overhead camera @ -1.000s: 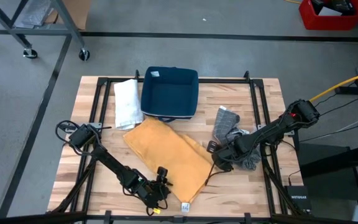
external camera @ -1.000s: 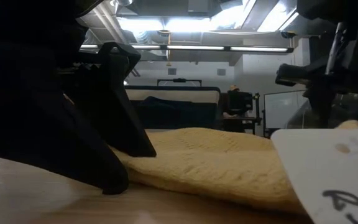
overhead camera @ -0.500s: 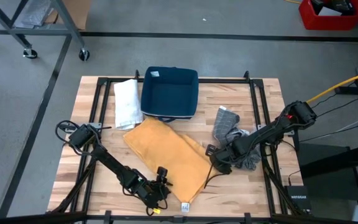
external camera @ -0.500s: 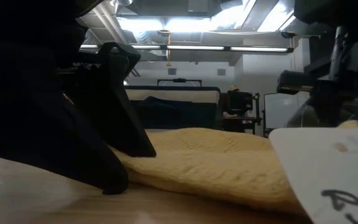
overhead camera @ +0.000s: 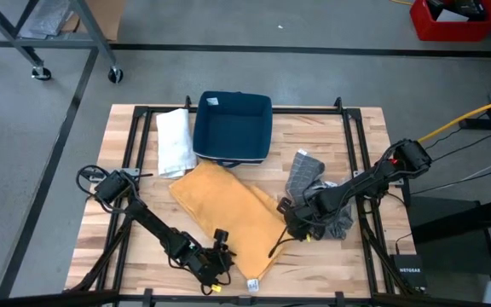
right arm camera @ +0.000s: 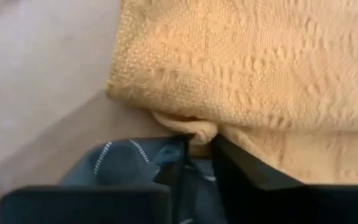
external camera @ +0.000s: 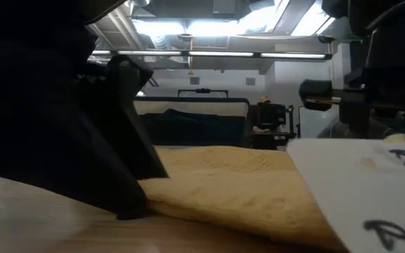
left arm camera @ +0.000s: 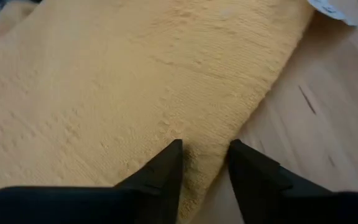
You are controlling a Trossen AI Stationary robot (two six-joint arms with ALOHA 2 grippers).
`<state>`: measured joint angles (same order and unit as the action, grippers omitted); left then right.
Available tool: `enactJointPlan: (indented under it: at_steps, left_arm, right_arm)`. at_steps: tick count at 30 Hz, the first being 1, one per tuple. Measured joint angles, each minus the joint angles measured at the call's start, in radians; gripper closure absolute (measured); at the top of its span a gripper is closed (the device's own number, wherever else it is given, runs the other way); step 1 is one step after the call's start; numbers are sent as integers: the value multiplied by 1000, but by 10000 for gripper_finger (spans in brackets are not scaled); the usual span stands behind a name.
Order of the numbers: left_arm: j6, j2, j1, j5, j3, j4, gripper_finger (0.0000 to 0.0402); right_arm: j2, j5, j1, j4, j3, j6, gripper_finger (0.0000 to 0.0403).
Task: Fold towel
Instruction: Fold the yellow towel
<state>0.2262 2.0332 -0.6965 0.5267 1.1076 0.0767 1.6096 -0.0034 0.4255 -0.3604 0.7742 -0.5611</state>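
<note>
A yellow towel [overhead camera: 228, 209] lies spread slantwise on the wooden table, with a white tag [overhead camera: 253, 282] at its near corner. My left gripper [overhead camera: 220, 249] is at the towel's near left edge, and the left wrist view shows its fingers [left arm camera: 204, 152] closing on that edge. My right gripper [overhead camera: 286, 213] is at the towel's right edge, closing on a small bunch of cloth [right arm camera: 197, 143]. In the low view the left arm's finger [external camera: 136, 133] stands against the towel [external camera: 245, 183], with the right gripper [external camera: 371, 91] behind. My left gripper has the towel's long edge [left arm camera: 215, 167] between its two fingers, which slant down from the table's near left side. The towel lies flat on the table. My right gripper has a small rolled fold of the towel's edge [right arm camera: 194, 132] between its two fingers, coming steeply from above. The rest of the towel lies on the table.
A grey striped cloth [overhead camera: 309, 175] lies right beside my right gripper and shows under it [right arm camera: 123, 162]. A dark blue container [overhead camera: 233, 128] and a folded white towel [overhead camera: 175, 141] sit at the far side. Black frame rails run along the table's edges.
My right gripper has moved toward the table's left and a little toward its near edge, onto the towel's right edge, rolling its wrist as it went. In the low view the white tag at the towel's near corner has shifted and tilted.
</note>
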Motion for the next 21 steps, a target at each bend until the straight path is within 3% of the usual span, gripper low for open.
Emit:
enactJointPlan:
  at_steps: [4, 8, 13, 21]
  left_arm:
    - [103, 2, -13, 1, -1, 29, 346]
    - [254, 3, -34, 11, -1, 40, 393]
    - [396, 3, -68, 52, -1, 44, 390]
    - [463, -33, -105, 139, -1, 50, 397]
  right_arm:
    - [0, -72, 0, 3, 0, 122, 384]
    - [0, -149, 0, 6, 0, 277, 380]
    - [0, -250, 0, 14, 0, 477, 392]
    - [0, -288, 29, 65, 5, 583, 396]
